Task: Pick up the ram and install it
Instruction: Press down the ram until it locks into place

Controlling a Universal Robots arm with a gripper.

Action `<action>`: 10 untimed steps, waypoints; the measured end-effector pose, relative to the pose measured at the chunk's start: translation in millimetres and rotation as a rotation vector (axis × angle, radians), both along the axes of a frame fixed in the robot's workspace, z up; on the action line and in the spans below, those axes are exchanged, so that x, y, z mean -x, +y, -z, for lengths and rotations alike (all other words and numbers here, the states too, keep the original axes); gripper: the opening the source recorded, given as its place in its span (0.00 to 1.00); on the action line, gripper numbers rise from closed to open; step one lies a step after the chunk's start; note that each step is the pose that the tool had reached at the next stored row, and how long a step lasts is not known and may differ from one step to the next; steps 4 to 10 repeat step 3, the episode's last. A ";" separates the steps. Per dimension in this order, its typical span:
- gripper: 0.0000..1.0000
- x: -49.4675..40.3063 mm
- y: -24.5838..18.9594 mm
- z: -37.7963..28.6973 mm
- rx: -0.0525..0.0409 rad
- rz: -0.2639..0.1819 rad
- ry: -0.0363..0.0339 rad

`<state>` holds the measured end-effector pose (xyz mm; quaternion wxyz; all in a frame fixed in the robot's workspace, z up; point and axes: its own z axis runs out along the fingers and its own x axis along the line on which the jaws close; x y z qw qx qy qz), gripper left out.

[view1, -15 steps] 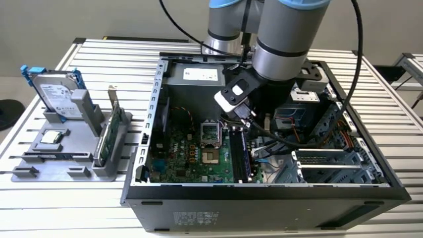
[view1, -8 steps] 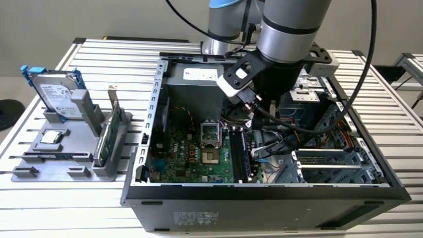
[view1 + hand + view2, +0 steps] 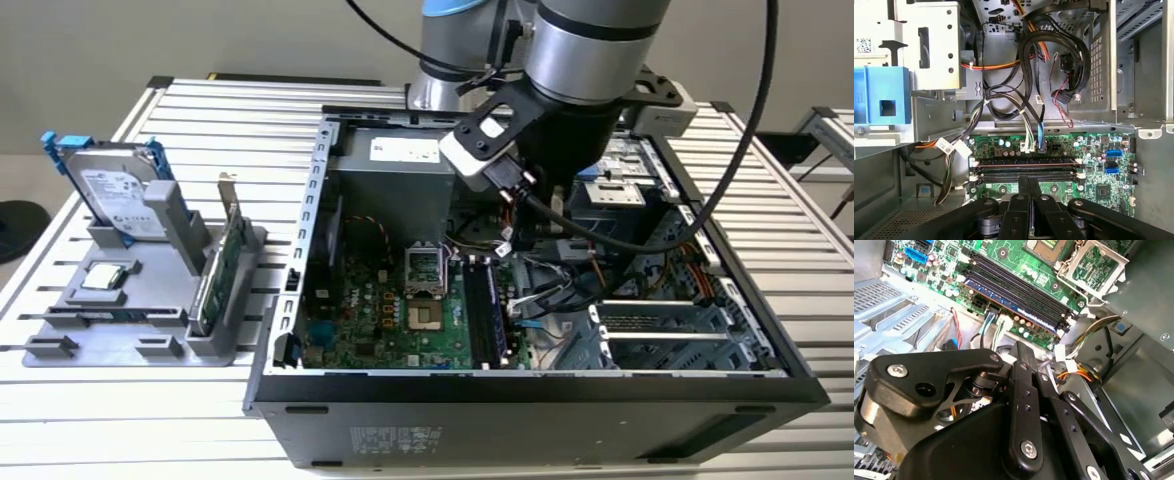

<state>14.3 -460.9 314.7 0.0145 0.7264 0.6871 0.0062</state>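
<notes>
The gripper hangs low inside the open computer case. In both wrist views its two black fingers lie pressed together, with nothing pinched between them.

Just beyond the fingertips is the bank of memory slots, beside the CPU socket. The gripper sits over the middle of that bank, on the side of the slots away from the socket.

The ram appears to stand already in the slot farthest from the CPU socket. It shows as a thin dark edge in the first wrist view and as a bluish strip in the second. I cannot tell whether it is pushed fully home or whether the end latches have closed.

Its long axis runs parallel to the side of the CPU socket, along the bundle of cable plugs on the far side. The two fingers sit side by side along that same axis, not across it. As I judge it, they are set to bear down on the stick's top edge and not to pinch its flat faces.
</notes>
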 end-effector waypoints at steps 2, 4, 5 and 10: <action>0.00 0.0 0.0 0.0 0.0001 0.000 0.0000; 0.00 0.0 0.0 0.0 0.0000 0.000 0.0000; 0.00 0.0 0.0 0.0 0.0000 0.000 0.0000; 0.00 0.0 0.0 0.0 0.0000 0.000 0.0000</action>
